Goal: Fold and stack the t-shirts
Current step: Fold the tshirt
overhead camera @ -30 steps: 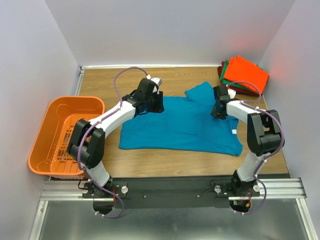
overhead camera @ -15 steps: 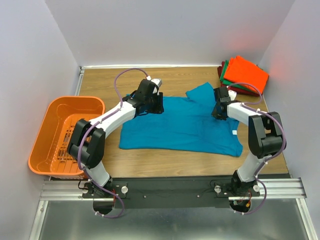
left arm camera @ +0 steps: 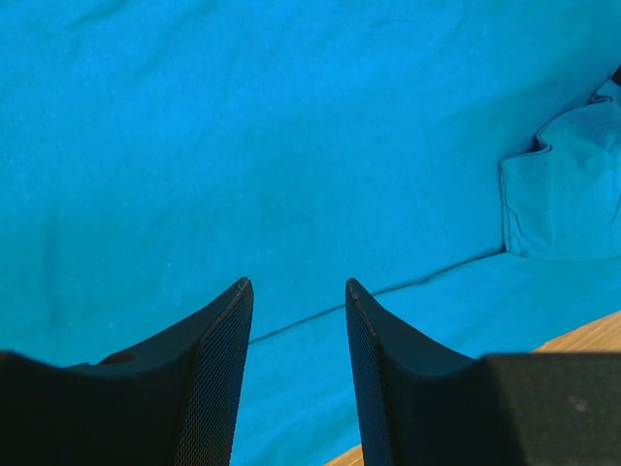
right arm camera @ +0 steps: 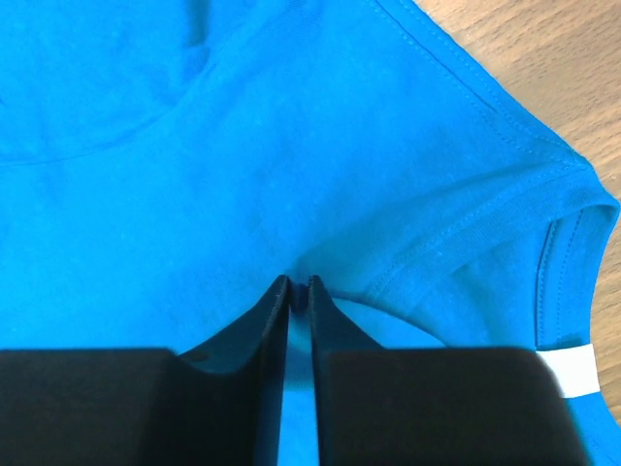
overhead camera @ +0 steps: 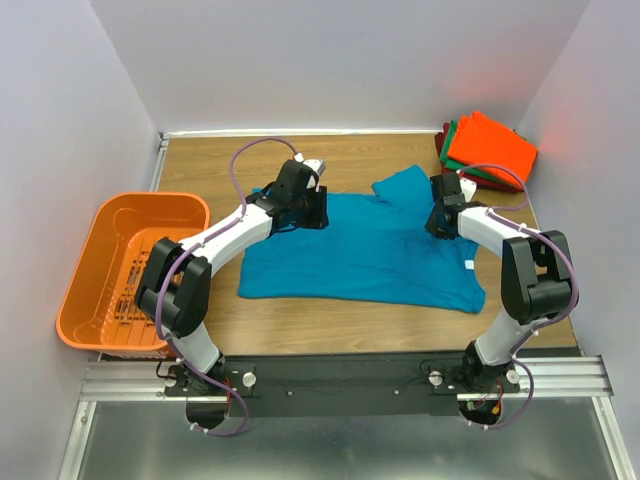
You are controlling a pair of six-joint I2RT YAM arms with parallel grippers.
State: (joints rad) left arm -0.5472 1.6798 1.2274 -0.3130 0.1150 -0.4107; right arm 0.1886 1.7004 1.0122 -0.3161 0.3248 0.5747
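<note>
1. Little has moved since a second ago: the elbow of the right arm [overhead camera: 535, 275] sits slightly further outward.
2. The right end effector [right arm camera: 299, 283] is almost closed, pinching a fold of the teal-blue t-shirt [overhead camera: 360, 250] near its collar.
3. The left end effector [left arm camera: 296, 286] is open over the same cloth, holding nothing.
4. The shirt lies spread on the tabletop [overhead camera: 350, 150]; the other t-shirts [overhead camera: 490, 150] are stacked in its far right corner.

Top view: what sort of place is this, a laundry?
Probably a lab test booth, not a laundry: plain pale walls box in a wooden table, a left arm and right arm are bolted to a metal rail, working on a teal t-shirt near folded shirts.
</note>
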